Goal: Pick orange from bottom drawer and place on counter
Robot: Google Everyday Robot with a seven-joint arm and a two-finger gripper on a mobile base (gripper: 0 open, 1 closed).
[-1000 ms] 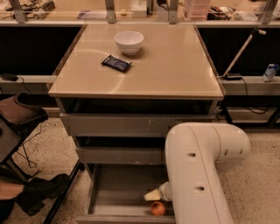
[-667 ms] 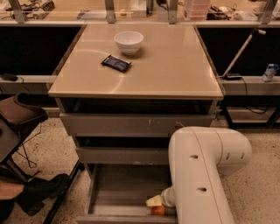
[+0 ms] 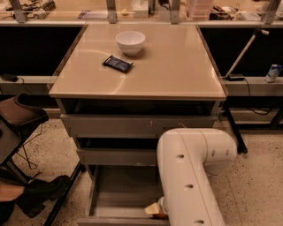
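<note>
The bottom drawer (image 3: pixel 116 194) is pulled open below the two upper grey drawer fronts. My white arm reaches down into its front right part. The gripper (image 3: pixel 153 209) shows only as a pale tip at the arm's lower left edge, low inside the drawer. A thin sliver of the orange (image 3: pixel 160 216) peeks out just beneath it, by the drawer's front edge; the rest is hidden behind the arm. The beige counter (image 3: pixel 177 66) tops the cabinet.
A white bowl (image 3: pixel 130 42) and a dark flat packet (image 3: pixel 117 63) lie on the counter's back left part. A brown chair (image 3: pixel 20 114) and a dark shoe (image 3: pixel 44 190) are on the left. A cluttered workbench (image 3: pixel 230 13) runs behind.
The arm has shifted down and towards the camera, and now covers most of the orange, which showed more fully one second ago.
</note>
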